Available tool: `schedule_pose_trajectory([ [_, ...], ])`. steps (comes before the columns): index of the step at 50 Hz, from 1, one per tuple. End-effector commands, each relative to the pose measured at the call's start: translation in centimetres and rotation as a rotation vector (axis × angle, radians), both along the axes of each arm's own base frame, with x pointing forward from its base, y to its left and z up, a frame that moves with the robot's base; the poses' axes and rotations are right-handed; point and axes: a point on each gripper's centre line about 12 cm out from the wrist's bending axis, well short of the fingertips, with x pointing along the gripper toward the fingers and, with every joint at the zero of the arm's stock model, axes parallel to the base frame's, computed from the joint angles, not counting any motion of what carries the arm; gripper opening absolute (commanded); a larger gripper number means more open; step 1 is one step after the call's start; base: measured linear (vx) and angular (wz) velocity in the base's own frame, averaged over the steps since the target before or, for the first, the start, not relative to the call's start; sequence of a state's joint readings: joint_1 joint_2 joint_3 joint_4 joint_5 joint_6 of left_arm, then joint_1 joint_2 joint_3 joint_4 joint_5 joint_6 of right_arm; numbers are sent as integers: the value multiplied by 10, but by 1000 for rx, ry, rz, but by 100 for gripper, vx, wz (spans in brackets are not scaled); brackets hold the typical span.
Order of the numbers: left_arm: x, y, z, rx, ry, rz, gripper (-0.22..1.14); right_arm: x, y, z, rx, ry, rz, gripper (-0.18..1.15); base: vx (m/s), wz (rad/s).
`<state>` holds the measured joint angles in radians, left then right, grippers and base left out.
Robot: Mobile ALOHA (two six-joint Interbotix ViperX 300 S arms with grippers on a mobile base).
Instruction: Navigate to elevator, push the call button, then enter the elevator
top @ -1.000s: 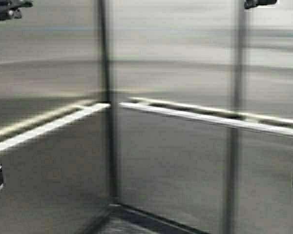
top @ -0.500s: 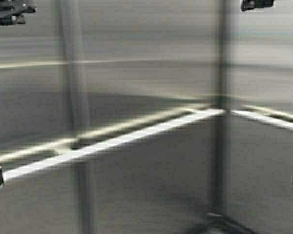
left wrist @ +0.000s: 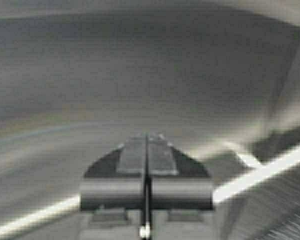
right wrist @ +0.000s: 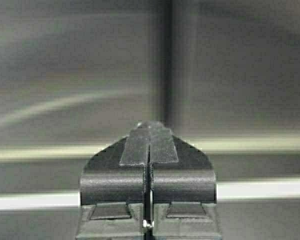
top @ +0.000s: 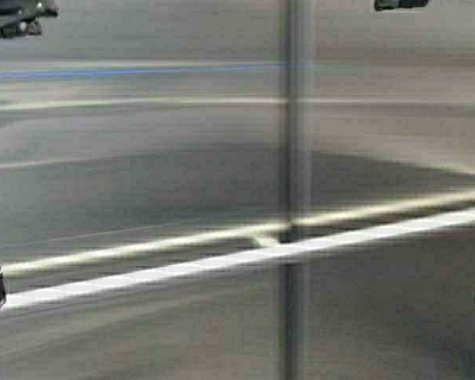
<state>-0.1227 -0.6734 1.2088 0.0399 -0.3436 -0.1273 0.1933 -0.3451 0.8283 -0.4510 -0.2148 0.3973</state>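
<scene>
Inside the elevator (top: 142, 174), the robot is facing brushed-steel wall panels with a handrail (top: 245, 257) running across them and a dark vertical seam (top: 294, 190) dividing two panels. Judging by looks, the steel is rigid, heavy and slick, offering nothing to grasp; only the rail would give a hold, and none seems needed. Both tools are riding closed and empty: the left tool (left wrist: 146, 142) and the right tool (right wrist: 149, 129) are each pointing at the wall, apart from it. No call button is showing.

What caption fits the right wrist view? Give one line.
Shut right gripper faces the elevator's steel wall and handrail.
</scene>
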Motion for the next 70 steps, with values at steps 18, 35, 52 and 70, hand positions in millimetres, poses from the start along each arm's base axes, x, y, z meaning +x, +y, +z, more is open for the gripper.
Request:
schedule_pose_trajectory([
  [18, 4, -1, 4, 0, -9, -3, 2, -1, 0, 2, 0, -17, 5, 5, 4, 56],
  [35, 4, -2, -3, 5, 15, -7, 2, 6, 6, -1, 19, -39, 31, 5, 3, 54],
  [52, 5, -2, -6, 6, 26, -7, 2, -4, 28, -9, 11, -23, 107, 5, 2, 65],
  [70, 6, -2, -7, 24, 28, -11, 2, 9, 40, -17, 16, -8, 136, 5, -1, 62],
])
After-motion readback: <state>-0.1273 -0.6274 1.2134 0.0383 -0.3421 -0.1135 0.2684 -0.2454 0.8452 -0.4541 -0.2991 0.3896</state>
